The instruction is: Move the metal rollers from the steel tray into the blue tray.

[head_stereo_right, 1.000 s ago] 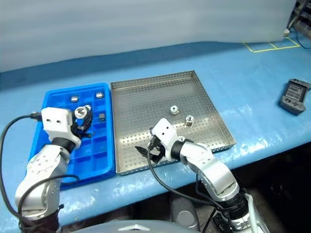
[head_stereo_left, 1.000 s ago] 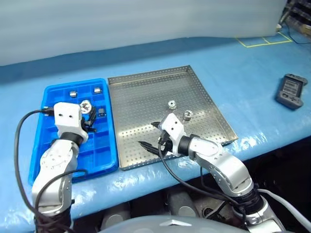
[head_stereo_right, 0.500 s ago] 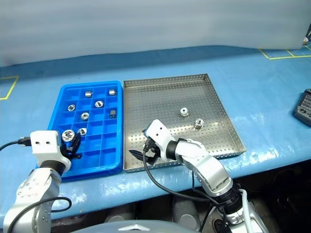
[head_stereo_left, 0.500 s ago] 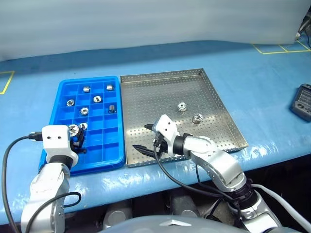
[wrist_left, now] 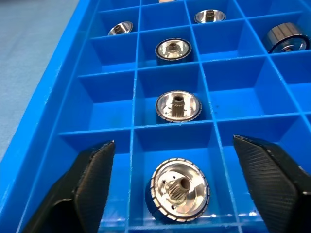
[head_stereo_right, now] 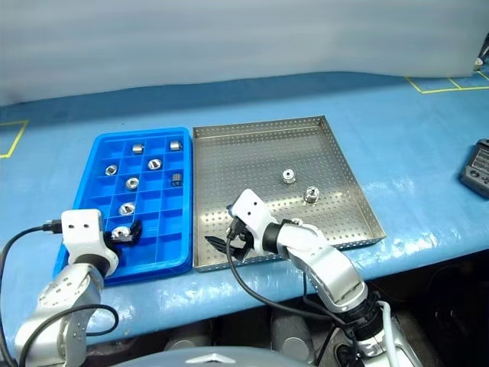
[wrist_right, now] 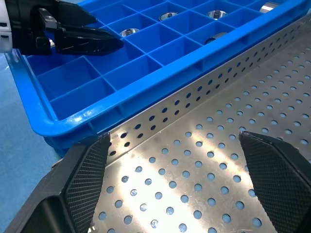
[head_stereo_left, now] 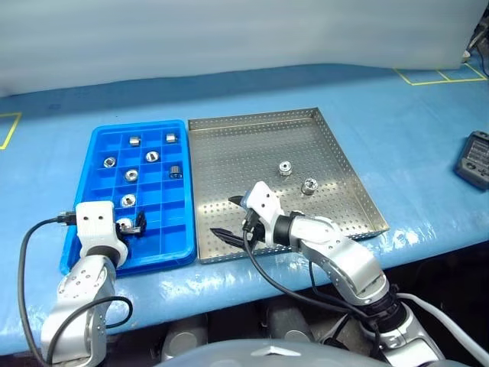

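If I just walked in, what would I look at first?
Probably the bright blue plastic tray with its grid of little square pockets, several each holding a shiny silver metal roller. Beside it lies the big perforated steel tray, with just two rollers left on it. The left claw hangs open over a roller sitting in a near pocket.

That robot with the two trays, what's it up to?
It is moving metal rollers from the steel tray into the blue tray. The left tool is open around a roller sitting in a near compartment of the blue tray, where several others already lie. Two rollers remain in the steel tray. The right tool hangs open over that tray's near edge.
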Robot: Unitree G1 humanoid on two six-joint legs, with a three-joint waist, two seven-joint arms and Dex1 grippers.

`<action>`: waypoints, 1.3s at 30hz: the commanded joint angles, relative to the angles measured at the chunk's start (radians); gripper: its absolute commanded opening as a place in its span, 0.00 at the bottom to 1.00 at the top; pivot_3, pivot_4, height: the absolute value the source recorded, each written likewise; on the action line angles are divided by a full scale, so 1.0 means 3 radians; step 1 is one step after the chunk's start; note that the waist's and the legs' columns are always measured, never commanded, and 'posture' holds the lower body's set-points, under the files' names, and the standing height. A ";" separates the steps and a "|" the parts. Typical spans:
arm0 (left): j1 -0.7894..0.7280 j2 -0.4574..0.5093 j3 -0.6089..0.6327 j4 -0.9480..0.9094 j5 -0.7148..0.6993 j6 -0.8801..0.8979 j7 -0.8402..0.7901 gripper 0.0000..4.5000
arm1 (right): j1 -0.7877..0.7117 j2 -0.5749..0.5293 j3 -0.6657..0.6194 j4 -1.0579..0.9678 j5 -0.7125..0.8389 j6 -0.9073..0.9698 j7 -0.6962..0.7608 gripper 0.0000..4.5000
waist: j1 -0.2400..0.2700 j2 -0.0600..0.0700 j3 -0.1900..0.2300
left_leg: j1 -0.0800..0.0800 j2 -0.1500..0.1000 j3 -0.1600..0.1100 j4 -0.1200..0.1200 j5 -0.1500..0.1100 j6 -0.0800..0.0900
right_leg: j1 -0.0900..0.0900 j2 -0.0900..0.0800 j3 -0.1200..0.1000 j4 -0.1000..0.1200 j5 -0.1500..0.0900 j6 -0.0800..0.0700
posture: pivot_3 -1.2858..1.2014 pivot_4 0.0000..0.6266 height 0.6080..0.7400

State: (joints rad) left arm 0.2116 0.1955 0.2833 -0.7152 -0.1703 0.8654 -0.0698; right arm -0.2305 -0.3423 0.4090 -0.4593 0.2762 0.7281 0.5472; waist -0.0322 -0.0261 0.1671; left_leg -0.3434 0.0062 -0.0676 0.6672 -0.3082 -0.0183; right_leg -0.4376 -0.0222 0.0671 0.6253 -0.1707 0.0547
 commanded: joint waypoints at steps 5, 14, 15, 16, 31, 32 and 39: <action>-0.0127 0.0079 -0.0185 -0.0092 -0.0135 -0.0711 -0.0392 1.00 | 0.0030 -0.0028 -0.0120 -0.0202 0.0003 -0.0016 -0.0068 1.00 | -0.0023 0.0000 0.0000 | -0.0001 0.0000 0.0000 0.0000 0.0000 0.0000 | -0.0001 0.0000 0.0000 0.0000 0.0000 0.0000 | 0.51 0.24 1.00; -0.0228 0.0315 -0.0710 -0.0031 -0.0261 -0.1109 -0.0946 1.00 | 0.0171 -0.0074 -0.0277 -0.0357 -0.0023 0.0057 -0.0261 1.00 | -0.0094 0.0000 0.0000 | -0.0002 0.0000 0.0003 0.0000 0.0000 0.0000 | -0.0001 0.0000 0.0002 -0.0001 0.0000 0.0000 | 0.48 0.24 1.00; -0.0224 0.0354 -0.0769 -0.0028 -0.0285 -0.1119 -0.1024 1.00 | 0.0206 -0.0075 -0.0313 -0.0387 -0.0034 0.0073 -0.0309 1.00 | -0.0110 0.0000 0.0000 | -0.0002 0.0000 0.0003 0.0000 0.0000 0.0000 | -0.0001 0.0000 0.0002 -0.0001 0.0000 0.0000 | 0.47 0.24 1.00; -0.0220 0.0383 -0.0802 -0.0023 -0.0302 -0.1129 -0.1065 1.00 | 0.0228 -0.0074 -0.0337 -0.0409 -0.0040 0.0086 -0.0341 1.00 | -0.0127 0.0000 0.0000 | -0.0002 0.0000 0.0003 -0.0001 0.0000 0.0000 | -0.0001 0.0000 0.0002 -0.0001 0.0000 0.0000 | 0.47 0.24 1.00; -0.0330 0.0593 -0.1152 0.0172 -0.0464 -0.1302 -0.1518 1.00 | 0.0245 0.0357 -0.1059 -0.0164 -0.0374 0.0484 -0.1385 1.00 | -0.0380 0.0002 0.0000 | -0.0004 0.0002 0.0011 -0.0001 0.0000 0.0001 | -0.0004 0.0003 0.0012 0.0002 0.0000 0.0001 | 0.44 0.24 1.00; -0.0336 0.0603 -0.1169 0.0177 -0.0465 -0.1315 -0.1543 1.00 | 0.0200 0.0406 -0.1076 -0.0107 -0.0387 0.0500 -0.1429 1.00 | -0.0396 0.0002 0.0000 | -0.0003 0.0002 0.0012 0.0000 0.0000 0.0001 | -0.0004 0.0003 0.0013 0.0003 0.0000 0.0001 | 0.44 0.24 1.00; -0.0309 0.0614 -0.1268 0.0199 -0.0483 -0.1402 -0.1635 1.00 | -0.0087 0.0599 -0.1225 0.0346 -0.0520 0.0611 -0.1691 1.00 | -0.0455 0.0003 0.0000 | -0.0005 0.0001 0.0012 -0.0002 -0.0001 0.0001 | -0.0007 0.0003 0.0014 0.0002 0.0001 0.0002 | 0.45 0.24 1.00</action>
State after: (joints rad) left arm 0.1167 0.3791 -0.0883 -0.6441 -0.2971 0.4703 -0.5506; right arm -0.2337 -0.1713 0.0741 -0.3630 0.1325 0.9059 0.0637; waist -0.1688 -0.0253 0.1671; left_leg -0.3452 0.0067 -0.0641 0.6667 -0.3085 -0.0178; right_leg -0.4399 -0.0213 0.0713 0.6257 -0.1704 0.0554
